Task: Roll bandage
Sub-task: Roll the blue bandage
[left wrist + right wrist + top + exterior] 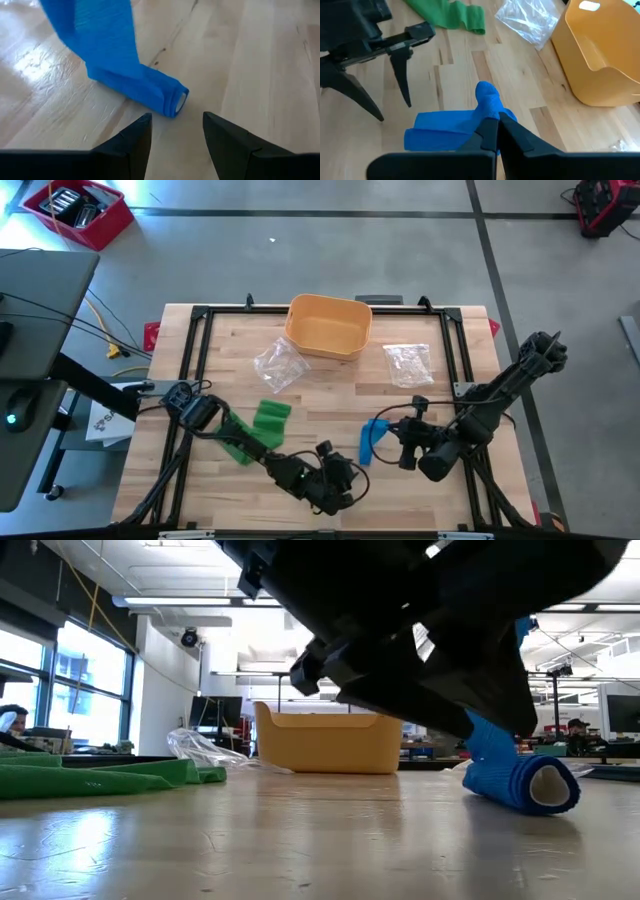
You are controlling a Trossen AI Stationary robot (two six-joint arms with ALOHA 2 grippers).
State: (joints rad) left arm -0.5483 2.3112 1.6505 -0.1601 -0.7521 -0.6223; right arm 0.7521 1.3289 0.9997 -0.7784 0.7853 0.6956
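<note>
A blue bandage (370, 440) lies at the table's near middle. Its rolled part (145, 87) rests on the wood, and its loose strip (95, 30) rises from the roll. My right gripper (497, 119) is shut on that strip's upper end. My left gripper (175, 125) stands open just short of the roll's open end (178, 101), touching nothing. A green bandage (255, 430) lies spread flat on the table to the left. My right gripper pinches the blue bandage's bunched loose end (488, 99) between its two shut fingers, coming slanting down from the table's right. The strip runs down from the fingers to the rolled part (525, 785), which lies on the table.
A yellow bin (328, 327) stands at the far middle. Two clear plastic bags (280, 365) (408, 363) flank it. A black frame (200, 360) runs around the table's edges. Bare wood shows between the two bandages and in front of the bin.
</note>
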